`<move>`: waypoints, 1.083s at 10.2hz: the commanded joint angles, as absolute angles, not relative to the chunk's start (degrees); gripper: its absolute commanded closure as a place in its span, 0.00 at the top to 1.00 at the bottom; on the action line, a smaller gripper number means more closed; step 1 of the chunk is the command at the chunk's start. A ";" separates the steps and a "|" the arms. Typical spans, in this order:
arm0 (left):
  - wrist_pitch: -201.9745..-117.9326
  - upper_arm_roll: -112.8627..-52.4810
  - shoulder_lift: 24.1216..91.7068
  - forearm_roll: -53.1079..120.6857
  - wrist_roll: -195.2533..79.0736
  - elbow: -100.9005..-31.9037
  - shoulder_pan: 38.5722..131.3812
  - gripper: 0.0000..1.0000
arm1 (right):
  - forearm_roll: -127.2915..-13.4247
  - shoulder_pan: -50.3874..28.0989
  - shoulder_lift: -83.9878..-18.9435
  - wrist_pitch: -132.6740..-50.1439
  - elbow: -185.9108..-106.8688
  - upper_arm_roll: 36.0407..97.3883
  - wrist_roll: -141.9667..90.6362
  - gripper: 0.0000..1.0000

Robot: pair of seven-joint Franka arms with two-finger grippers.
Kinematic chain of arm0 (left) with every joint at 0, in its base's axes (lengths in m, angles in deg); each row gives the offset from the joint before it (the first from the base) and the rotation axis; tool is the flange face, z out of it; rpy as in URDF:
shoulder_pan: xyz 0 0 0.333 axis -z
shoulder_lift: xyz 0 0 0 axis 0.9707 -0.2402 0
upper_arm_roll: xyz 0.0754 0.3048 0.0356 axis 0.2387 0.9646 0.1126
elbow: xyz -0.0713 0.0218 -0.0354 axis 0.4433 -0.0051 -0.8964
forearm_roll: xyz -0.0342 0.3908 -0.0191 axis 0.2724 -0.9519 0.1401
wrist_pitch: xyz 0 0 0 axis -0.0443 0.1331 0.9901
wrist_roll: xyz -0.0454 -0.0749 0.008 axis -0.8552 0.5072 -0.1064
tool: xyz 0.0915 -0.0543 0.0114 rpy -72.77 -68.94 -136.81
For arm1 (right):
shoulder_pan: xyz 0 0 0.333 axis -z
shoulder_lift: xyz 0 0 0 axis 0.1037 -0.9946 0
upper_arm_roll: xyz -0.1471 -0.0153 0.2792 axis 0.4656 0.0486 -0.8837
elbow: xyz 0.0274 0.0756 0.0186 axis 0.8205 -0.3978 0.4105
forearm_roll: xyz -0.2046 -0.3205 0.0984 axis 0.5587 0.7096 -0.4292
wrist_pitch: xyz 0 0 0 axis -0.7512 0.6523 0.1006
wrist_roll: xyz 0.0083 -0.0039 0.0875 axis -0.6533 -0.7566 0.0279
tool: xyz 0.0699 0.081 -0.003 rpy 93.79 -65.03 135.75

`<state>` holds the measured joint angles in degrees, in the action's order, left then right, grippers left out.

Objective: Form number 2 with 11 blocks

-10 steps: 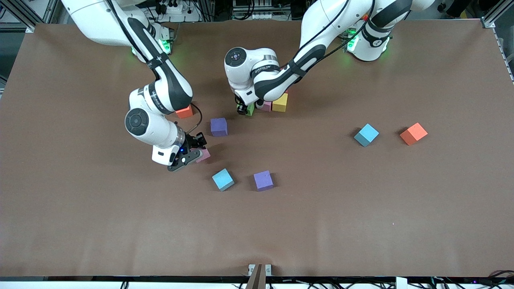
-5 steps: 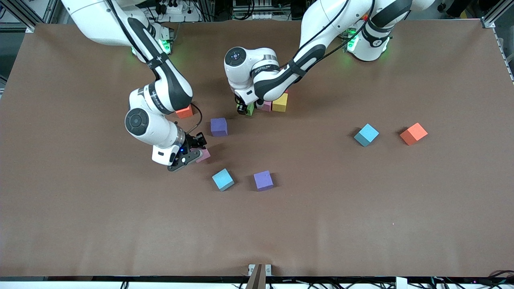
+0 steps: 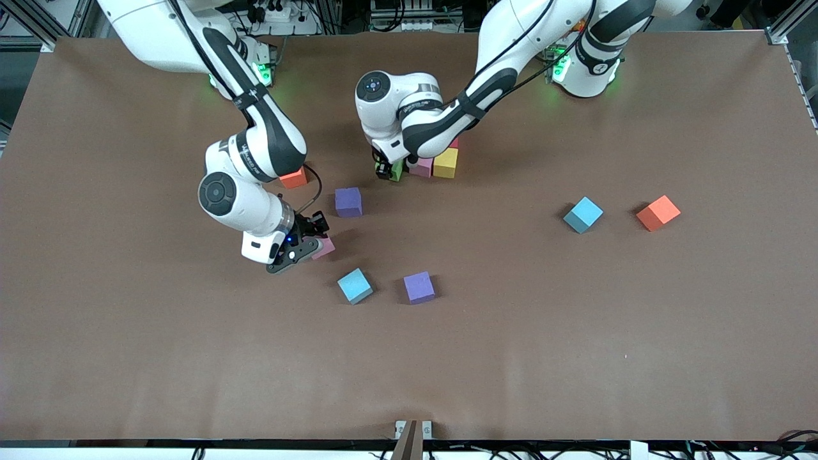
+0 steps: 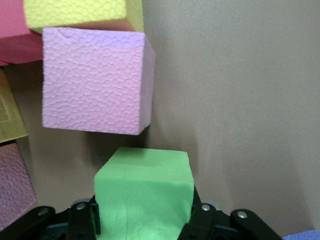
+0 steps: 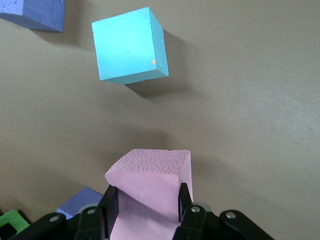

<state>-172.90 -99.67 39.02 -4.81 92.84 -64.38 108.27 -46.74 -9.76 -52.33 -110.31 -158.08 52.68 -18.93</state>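
My left gripper [image 3: 387, 170] [image 4: 144, 220] is shut on a green block [image 3: 397, 171] [image 4: 144, 192], low beside a cluster of blocks. That cluster shows a pink block [image 3: 422, 168] [image 4: 95, 80], a yellow one [image 3: 446, 163] [image 4: 75, 12] and a red edge [image 3: 455, 142]; my arm hides the others. My right gripper [image 3: 312, 246] [image 5: 145, 210] is shut on another pink block [image 3: 325, 247] [image 5: 150, 190], low over the table. Loose blocks lie near it: one purple [image 3: 348, 202], one light blue [image 3: 354, 285] [image 5: 130, 45], a second purple [image 3: 419, 287].
An orange cube [image 3: 294, 178] lies partly under my right arm. Toward the left arm's end of the table lie a second light blue cube [image 3: 583, 214] and another orange cube [image 3: 658, 213]. The brown table [image 3: 575, 358] is bare nearer the front camera.
My left gripper with the green block has barely moved. The right gripper stays in place on the pink block.
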 commanded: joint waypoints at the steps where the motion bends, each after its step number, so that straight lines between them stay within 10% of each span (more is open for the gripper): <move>1: -172.17 -99.94 43.10 -4.56 99.99 -68.38 107.92 0.00 | -46.26 -9.95 -52.52 -110.00 -157.23 52.74 -19.09 0.49; 11: -172.52 -100.12 42.67 -4.47 100.60 -69.61 106.34 0.00 | -46.17 -9.95 -52.61 -110.00 -157.32 52.83 -18.83 0.49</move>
<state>-172.57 -99.77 41.08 -4.64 93.03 -68.19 106.21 -46.73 -9.76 -52.33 -110.31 -158.01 52.67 -18.93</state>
